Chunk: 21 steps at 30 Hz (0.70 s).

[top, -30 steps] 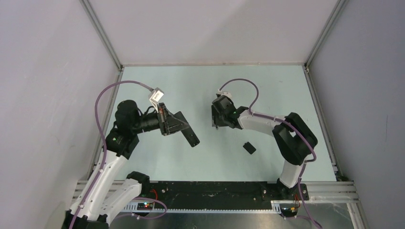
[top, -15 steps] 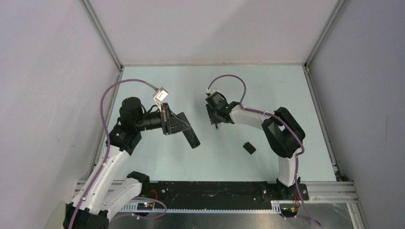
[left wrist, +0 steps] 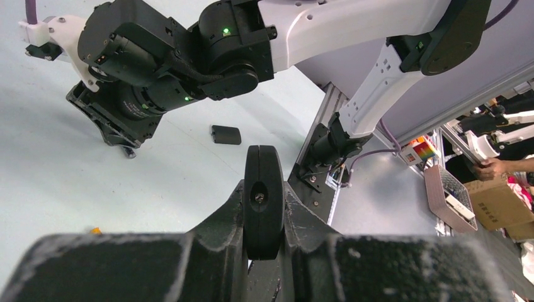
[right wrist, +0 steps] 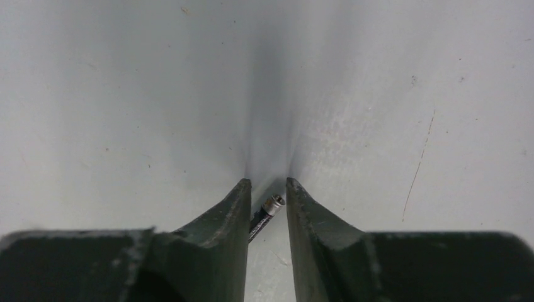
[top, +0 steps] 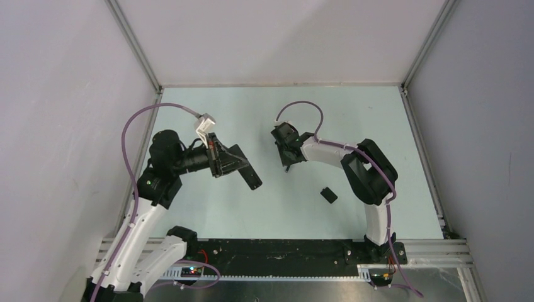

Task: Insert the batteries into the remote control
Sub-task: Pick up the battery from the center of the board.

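My left gripper (top: 234, 165) is shut on the remote control (top: 249, 178), a slim black bar held above the table, sticking out toward the right. The left wrist view shows it end-on (left wrist: 263, 201) between the fingers. My right gripper (top: 287, 165) points down close to the table, with its fingers nearly closed around the dark battery (right wrist: 267, 211). The battery lies slantwise between them, pale tip up. That battery shows as a small dark stub under the right gripper (left wrist: 129, 153). The orange battery (left wrist: 94, 231) lies on the table near my left gripper.
The small black squarish cover piece (top: 328, 195) lies on the table right of centre, also seen in the left wrist view (left wrist: 226, 134). Grey walls with metal posts (top: 135, 44) bound the pale green table. The black base rail (top: 283, 251) runs along the near edge.
My right gripper has moved a little left toward the remote, still with the dark battery between its fingers. My left arm has shifted slightly, still holding the remote.
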### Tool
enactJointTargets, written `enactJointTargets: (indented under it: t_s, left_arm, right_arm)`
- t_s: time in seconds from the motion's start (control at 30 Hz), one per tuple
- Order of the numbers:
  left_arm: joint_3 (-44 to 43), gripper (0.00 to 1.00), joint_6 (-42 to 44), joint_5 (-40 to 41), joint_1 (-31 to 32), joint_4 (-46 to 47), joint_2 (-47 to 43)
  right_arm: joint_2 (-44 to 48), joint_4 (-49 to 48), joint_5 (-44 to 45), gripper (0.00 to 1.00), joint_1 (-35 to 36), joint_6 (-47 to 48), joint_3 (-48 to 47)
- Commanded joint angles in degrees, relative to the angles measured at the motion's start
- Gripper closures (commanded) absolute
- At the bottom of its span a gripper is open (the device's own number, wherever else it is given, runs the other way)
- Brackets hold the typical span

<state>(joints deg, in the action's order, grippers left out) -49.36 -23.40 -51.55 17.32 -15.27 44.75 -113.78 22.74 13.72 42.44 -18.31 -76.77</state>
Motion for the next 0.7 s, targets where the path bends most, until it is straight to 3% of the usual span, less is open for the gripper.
enactJointTargets:
  t_s: [0.0,0.1,0.23,0.5,0.67]
  left_arm:
    - [-1.9,1.0,1.6,0.4,-0.2,0.5,0.0]
    - [-1.9,1.0,1.8,0.6,-0.2,0.6,0.3]
    - [-1.8,1.0,2.0,0.7,-0.2,0.5,0.4]
    - [-0.9,1.0,2.0,1.4,-0.2,0.4,-0.7]
    - [-1.2,1.0,1.7,1.0,-0.2,0.3,-0.5]
  right_arm:
    - [-1.4,3.5,-1.7,0.64,0.0,-2.2,-2.1]
    - [-0.7,4.7,0.6,0.5,0.7,-4.3,-2.2]
    - [-0.5,6.5,2.2,0.48,1.1,-9.4,-2.5]
    - [-0.8,13.0,4.7,0.56,2.1,-19.4,-2.9]
    - [-1.4,11.2,4.7,0.68,1.5,-20.1,-2.9]
